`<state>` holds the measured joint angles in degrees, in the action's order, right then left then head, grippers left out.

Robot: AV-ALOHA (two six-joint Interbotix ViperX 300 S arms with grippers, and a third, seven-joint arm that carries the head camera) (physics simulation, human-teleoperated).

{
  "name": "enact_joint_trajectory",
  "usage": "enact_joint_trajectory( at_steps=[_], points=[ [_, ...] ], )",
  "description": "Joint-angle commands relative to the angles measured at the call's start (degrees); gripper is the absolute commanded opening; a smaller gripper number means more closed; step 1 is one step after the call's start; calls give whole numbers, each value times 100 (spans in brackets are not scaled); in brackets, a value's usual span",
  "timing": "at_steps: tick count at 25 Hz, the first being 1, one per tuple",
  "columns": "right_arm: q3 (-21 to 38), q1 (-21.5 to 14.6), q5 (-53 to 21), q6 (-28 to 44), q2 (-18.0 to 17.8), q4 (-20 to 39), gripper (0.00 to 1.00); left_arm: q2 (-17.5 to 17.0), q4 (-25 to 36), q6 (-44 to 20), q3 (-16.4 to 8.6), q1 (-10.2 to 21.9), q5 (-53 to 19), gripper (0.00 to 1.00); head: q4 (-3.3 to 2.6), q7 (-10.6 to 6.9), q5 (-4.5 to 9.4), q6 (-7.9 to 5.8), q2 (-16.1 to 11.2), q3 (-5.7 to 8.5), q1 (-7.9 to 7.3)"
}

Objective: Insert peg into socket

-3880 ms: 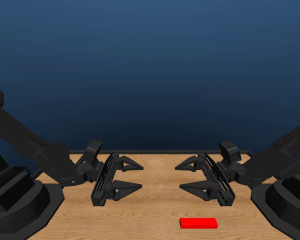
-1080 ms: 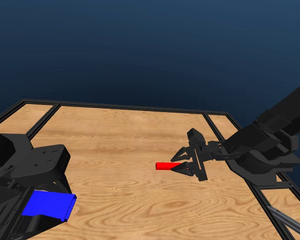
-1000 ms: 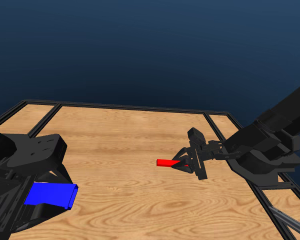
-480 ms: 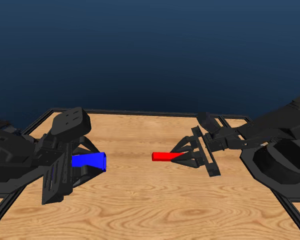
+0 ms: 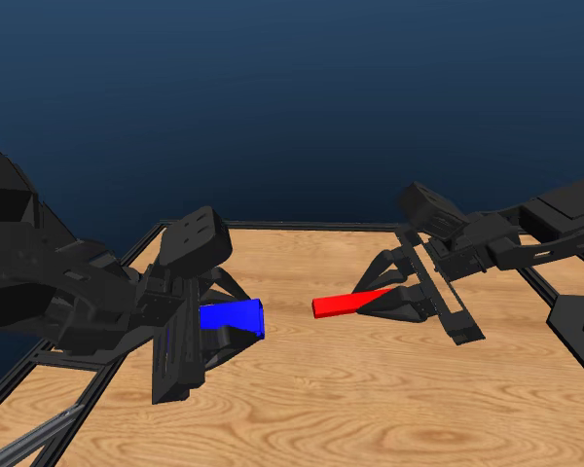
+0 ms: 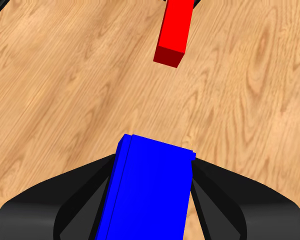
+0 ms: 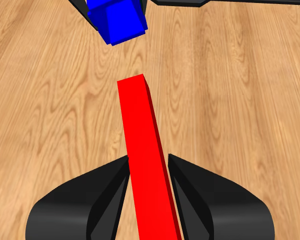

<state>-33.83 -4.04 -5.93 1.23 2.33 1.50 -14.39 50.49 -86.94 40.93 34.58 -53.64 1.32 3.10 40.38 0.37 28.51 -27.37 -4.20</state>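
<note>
Two black robot arms face each other above a wooden table (image 5: 302, 409) with a dark frame, against a deep blue backdrop. The left gripper (image 5: 236, 316) is clamped on the blue socket (image 5: 232, 317), a chunky block held above the wood, its free end pointing toward 3 o'clock in the head view. The right gripper (image 5: 389, 297) is clenched on the red peg (image 5: 350, 304), a slim bar also held in the air, its free end pointing toward 9 o'clock and tilted slightly downward. The two free ends face each other near the middle of the table, close but apart, with bare wood showing between them.

In the left wrist view, the socket (image 6: 147, 192) fills the gap between the jaws, and the peg's tip (image 6: 174, 31) lies ahead at 12 o'clock. In the right wrist view, the peg (image 7: 142, 150) runs out between the jaws toward the socket (image 7: 117, 19). No writing or labels are visible on anything.
</note>
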Motion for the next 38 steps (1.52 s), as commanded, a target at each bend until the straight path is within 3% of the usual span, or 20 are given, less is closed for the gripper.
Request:
enact_joint_trajectory(
  at_steps=[1,6,16,19,20,21,24,25,26,27,28,32,33,34,35,36,37,38],
  points=[
    [417,-80,-820,519,15,489,0,-159,258,-41,-326,238,-165,0,9,8,-240,59,-53,118,-52],
    [764,-282,-1383,1026,39,989,0,16,306,131,-507,306,-371,0,-12,-59,-335,83,-82,132,33],
    [1599,-719,-1929,1733,-253,1724,0,182,307,293,-680,59,-8,0,-32,-30,-321,97,-96,145,141],
    [1885,-707,-1792,1676,-477,1725,0,252,266,372,-748,-23,134,0,-26,-33,-307,112,-98,145,129],
    [1933,-694,-1771,1607,-604,1691,0,255,11,799,-851,-131,253,0,-25,-38,-311,108,-98,146,123],
    [2103,-710,-1689,1574,-656,1663,0,232,185,449,-851,-78,417,0,-24,-46,-325,107,-100,147,114],
    [2320,-669,-1520,1447,-1048,1511,0,414,208,650,-820,-280,695,0,-16,-29,-346,99,-100,152,72],
    [2443,-668,-1378,1388,-1105,1458,0,391,128,710,-863,-187,415,0,-13,-22,-355,98,-99,153,54],
    [2524,-654,-1327,1341,-1199,1402,0,441,145,660,-746,-227,527,0,-8,-20,-361,101,-97,155,36],
    [2602,-649,-1188,1298,-1319,1323,0,340,132,672,-867,-210,526,0,-5,-24,-364,101,-94,158,23],
    [2663,-644,-1163,1387,-1396,1375,0,459,162,636,-724,-228,505,0,-5,-29,-372,98,-93,159,16],
    [3013,-691,-746,1212,-1892,942,0,324,176,543,-829,-199,515,0,-4,-43,-404,57,-81,167,-33],
    [3093,-704,-817,1236,-2013,883,79,422,164,545,-715,-195,471,0,-1,-46,-398,57,-75,167,-47],
    [3088,-705,-826,1207,-2032,771,100,256,148,538,-838,-167,503,0,2,-63,-385,60,-68,167,-57],
    [3084,-702,-886,1299,-2032,755,100,439,133,474,-614,-145,464,0,-1,-74,-391,47,-66,168,-60],
    [2993,-682,-926,1291,-1996,704,100,238,118,530,-793,-108,474,0,-1,-89,-385,42,-59,169,-68],
    [2939,-676,-930,1266,-1963,671,100,366,142,503,-676,-56,405,0,0,-94,-384,39,-56,169,-74],
    [2825,-672,-988,1296,-1863,650,100,180,103,486,-626,-222,414,0,1,-96,-385,32,-51,169,-86]
  ],
)
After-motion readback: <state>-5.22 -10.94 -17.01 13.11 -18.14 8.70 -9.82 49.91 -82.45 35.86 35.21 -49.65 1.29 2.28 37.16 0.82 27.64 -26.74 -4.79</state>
